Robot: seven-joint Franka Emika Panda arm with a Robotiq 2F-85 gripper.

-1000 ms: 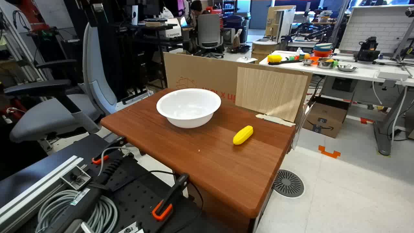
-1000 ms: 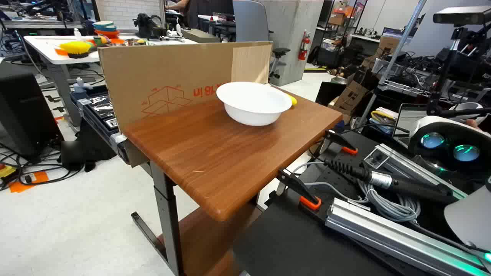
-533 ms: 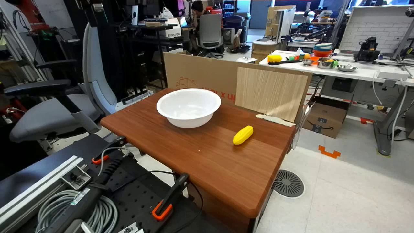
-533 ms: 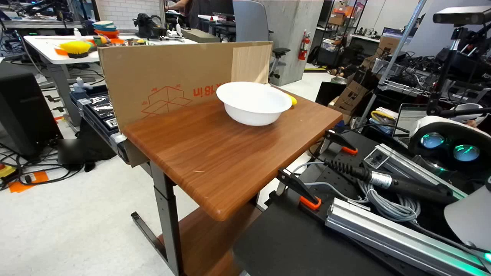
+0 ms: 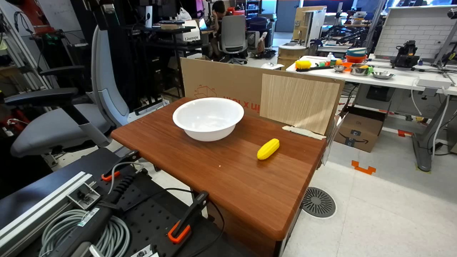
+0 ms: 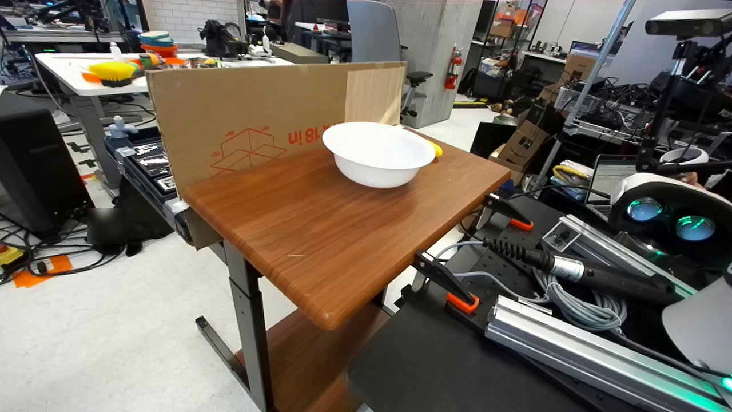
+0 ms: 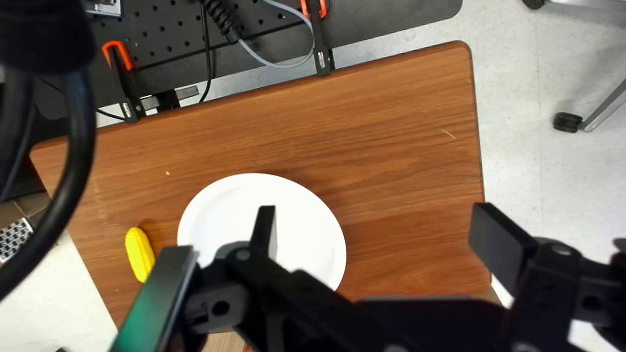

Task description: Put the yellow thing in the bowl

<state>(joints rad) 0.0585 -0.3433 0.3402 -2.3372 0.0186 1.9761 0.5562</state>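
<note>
The yellow thing, small and oblong, lies on the brown table near its right part in an exterior view. In an exterior view it is mostly hidden behind the bowl, with one end showing. It also lies at lower left in the wrist view. The white bowl stands upright on the table, also in an exterior view and the wrist view. My gripper shows in the wrist view, with its jaws wide apart and nothing between them. It is above the table; one finger overlaps the bowl in that view.
A cardboard sheet with a wood panel stands along the table's edge. Clamps with orange pads hold the opposite edge to a black perforated board. A grey chair stands beside the table. A cable hangs in the wrist view.
The yellow thing and the bowl have not moved. The arm shows in only one exterior view throughout. Only a person in the background has shifted.
</note>
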